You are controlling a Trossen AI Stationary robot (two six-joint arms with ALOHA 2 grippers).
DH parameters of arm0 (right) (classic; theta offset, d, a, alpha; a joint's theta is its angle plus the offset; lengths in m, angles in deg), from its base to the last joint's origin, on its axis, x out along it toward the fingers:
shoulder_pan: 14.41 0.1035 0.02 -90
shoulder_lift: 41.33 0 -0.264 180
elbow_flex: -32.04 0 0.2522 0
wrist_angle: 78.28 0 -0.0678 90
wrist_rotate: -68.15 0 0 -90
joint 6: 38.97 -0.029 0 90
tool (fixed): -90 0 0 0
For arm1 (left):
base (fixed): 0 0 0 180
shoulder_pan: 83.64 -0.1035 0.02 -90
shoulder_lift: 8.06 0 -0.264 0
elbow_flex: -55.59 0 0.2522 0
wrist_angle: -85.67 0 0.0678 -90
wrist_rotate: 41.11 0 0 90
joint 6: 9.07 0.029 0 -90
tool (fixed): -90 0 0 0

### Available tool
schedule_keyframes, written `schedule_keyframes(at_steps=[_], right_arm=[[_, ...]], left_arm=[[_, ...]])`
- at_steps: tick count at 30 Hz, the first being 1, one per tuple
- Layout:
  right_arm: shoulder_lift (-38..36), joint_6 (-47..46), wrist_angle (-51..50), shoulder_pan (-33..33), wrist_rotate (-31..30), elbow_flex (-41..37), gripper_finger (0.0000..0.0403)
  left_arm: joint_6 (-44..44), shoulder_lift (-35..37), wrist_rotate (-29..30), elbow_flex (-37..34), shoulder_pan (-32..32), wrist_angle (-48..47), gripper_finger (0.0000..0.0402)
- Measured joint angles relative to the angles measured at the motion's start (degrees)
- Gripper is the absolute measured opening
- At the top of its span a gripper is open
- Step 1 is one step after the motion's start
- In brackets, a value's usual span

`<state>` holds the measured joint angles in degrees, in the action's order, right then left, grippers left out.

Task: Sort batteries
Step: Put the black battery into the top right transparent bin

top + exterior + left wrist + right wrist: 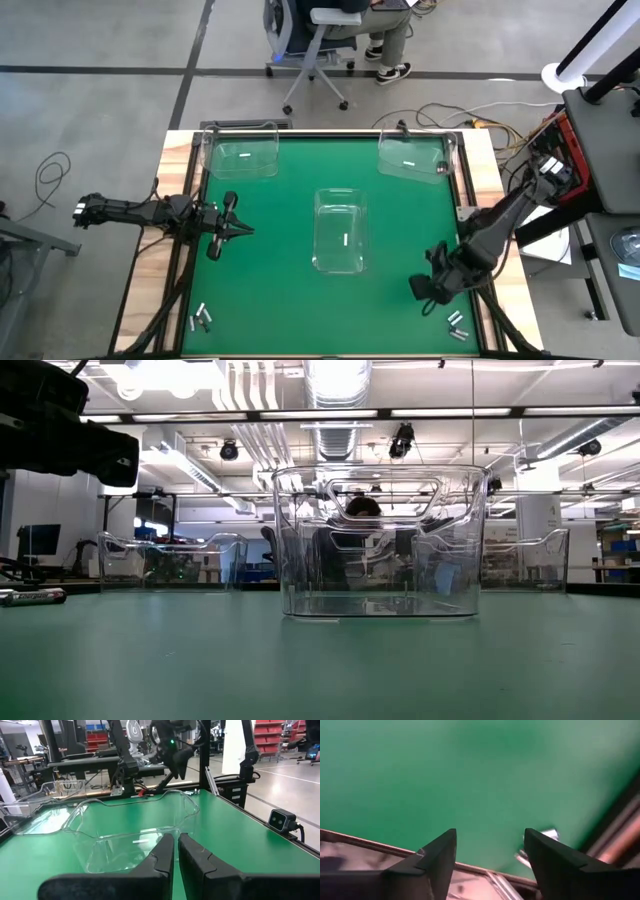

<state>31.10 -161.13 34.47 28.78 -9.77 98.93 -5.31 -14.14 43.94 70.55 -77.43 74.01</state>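
The left gripper (243, 231) is hovering over the green mat (280, 270) at about nine o'clock, its fingers (162, 855) pressed nearly together with nothing between them, pointing toward the centre bin (339, 230). The right gripper (420, 292) is reaching down at about four o'clock with its fingers (440, 852) spread apart and empty, poised just beside a small cluster of batteries (457, 324) lying at the mat's five o'clock corner. A second cluster of batteries (201, 319) is lying at seven o'clock. One battery (344, 240) is lying inside the centre bin, another (407, 163) in the bin at one o'clock (412, 155), and the bin at eleven o'clock (240, 155) is empty.
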Motion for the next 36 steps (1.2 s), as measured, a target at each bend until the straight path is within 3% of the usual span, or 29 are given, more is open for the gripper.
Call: schedule_keyframes(at_steps=[3,9,22,29,36], right_arm=[[2.31,0.55,-0.79,-0.54,4.18,0.02,0.0258],[1.15,-8.81,-11.60,-1.43,2.67,-2.47,0.0271],[-10.34,-8.53,-9.18,-14.62,-0.87,-17.86,0.0197],[-16.13,-9.57,-4.52,-18.02,-0.09,-25.96,0.0169],[-17.34,-7.89,-3.82,-20.00,0.93,-28.51,0.0149]], left_arm=[[0.00,0.00,0.00,-0.01,0.00,0.00,0.0007],[0.00,0.00,0.01,-0.01,0.00,-0.03,0.0007],[0.00,0.00,0.00,0.00,0.00,-0.01,0.0007],[0.00,0.00,0.01,0.00,0.00,-0.02,0.0007],[0.00,0.00,0.01,-0.01,0.00,-0.01,0.0007]])
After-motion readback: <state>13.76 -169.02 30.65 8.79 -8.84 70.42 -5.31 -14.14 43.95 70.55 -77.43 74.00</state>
